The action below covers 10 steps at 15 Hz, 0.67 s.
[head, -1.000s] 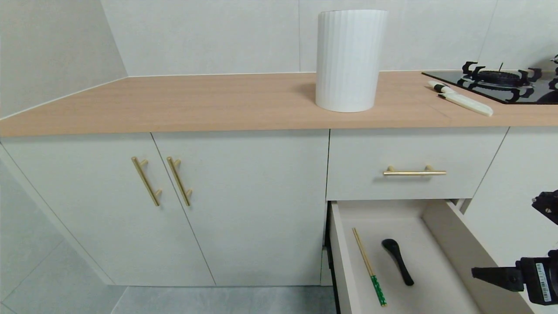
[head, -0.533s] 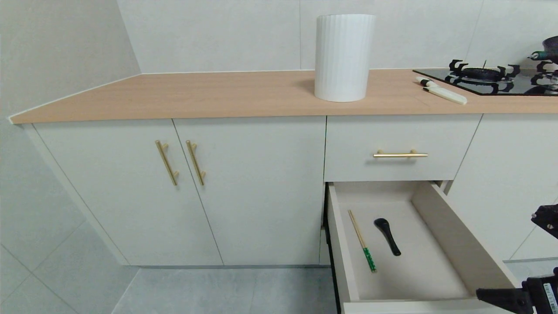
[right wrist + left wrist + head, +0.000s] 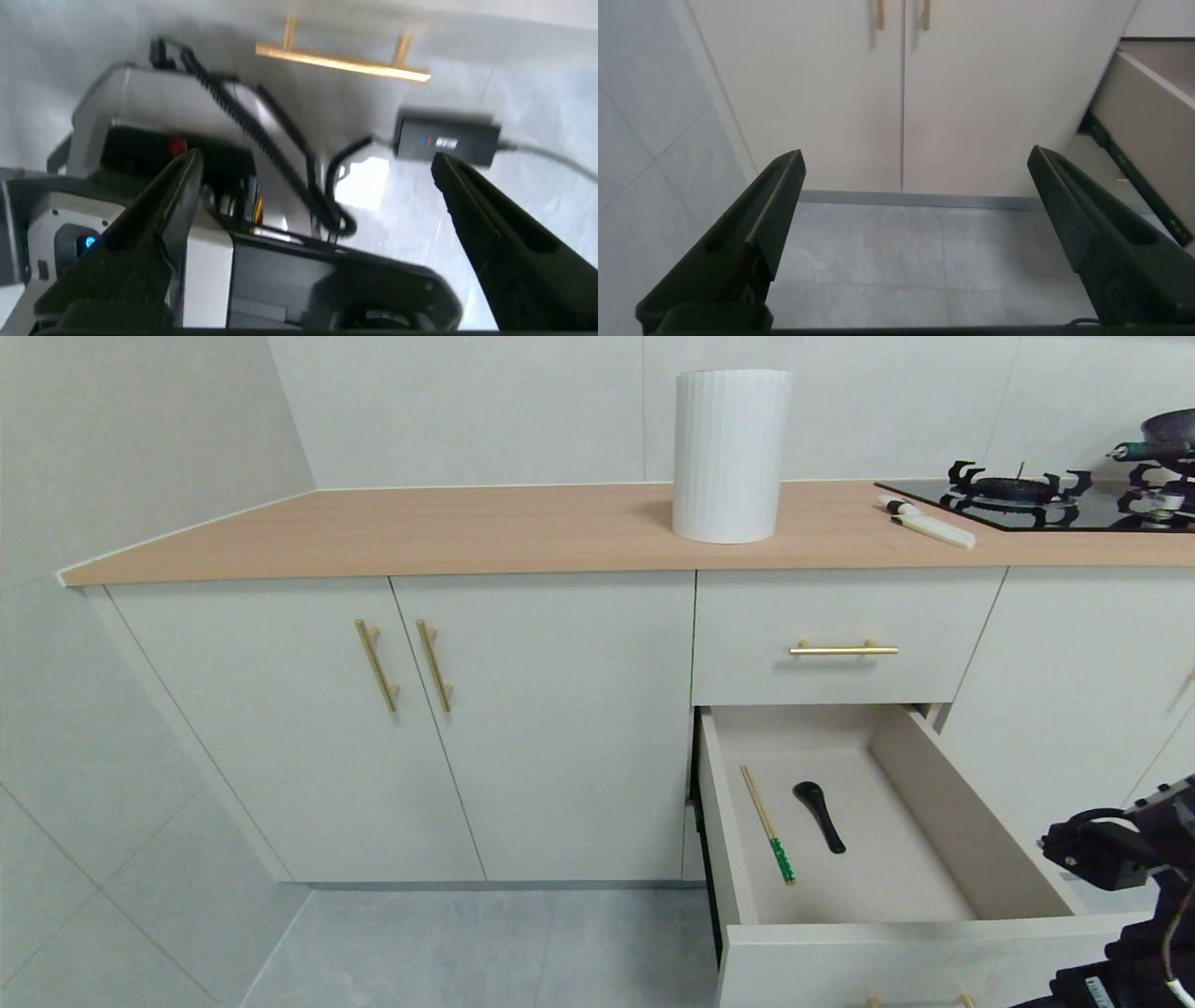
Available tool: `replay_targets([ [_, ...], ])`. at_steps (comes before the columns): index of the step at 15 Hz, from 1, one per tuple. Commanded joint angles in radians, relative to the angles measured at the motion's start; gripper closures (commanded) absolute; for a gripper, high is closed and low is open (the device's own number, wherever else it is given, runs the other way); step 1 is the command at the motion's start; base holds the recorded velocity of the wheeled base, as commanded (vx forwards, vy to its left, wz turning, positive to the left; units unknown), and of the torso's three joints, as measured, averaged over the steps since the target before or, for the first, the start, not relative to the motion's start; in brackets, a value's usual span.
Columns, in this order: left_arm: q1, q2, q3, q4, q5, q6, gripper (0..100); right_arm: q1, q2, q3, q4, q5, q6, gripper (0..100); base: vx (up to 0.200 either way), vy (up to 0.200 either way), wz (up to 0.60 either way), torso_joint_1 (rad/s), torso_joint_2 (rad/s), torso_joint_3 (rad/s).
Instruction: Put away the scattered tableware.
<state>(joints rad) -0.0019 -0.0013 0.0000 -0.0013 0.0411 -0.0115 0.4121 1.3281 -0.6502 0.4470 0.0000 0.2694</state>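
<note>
Wooden countertop (image 3: 467,527) holds a white canister (image 3: 726,455); chopsticks (image 3: 767,824) lie in the open drawer (image 3: 966,821).

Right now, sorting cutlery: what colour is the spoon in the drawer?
Spoon is black; head view.

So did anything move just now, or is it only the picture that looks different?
The camera moved, not the things: the whole view pulled back, so more of the open drawer shows. The chopsticks and black spoon lie side by side in it as before, the knife is on the counter by the stove, and the white jar stands where it was. Nothing was picked up or let go.
</note>
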Motion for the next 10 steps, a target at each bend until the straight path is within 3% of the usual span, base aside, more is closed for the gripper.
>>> replay_targets([
  [1,0.0,0.001,0.0,0.0,0.0,-0.001,0,0.008,0.166,0.001,-0.008,-0.002,0.002,0,0.0,0.0,0.0,0.0,0.0,0.0],
  [5,0.0,0.001,0.0,0.0,0.0,-0.001,0,0.007,0.301,-0.026,-0.183,-0.063,-0.007,0,0.0,0.0,0.0,0.0,0.0,0.0],
  [7,0.0,0.001,0.0,0.0,0.0,-0.001,0,0.007,0.349,-0.091,-0.183,-0.135,-0.009,0,0.0,0.0,0.0,0.0,0.0,0.0],
  [10,0.0,0.001,0.0,0.0,0.0,-0.001,0,0.002,0.39,-0.128,-0.182,-0.163,-0.009,0,0.0,0.0,0.0,0.0,0.0,0.0],
])
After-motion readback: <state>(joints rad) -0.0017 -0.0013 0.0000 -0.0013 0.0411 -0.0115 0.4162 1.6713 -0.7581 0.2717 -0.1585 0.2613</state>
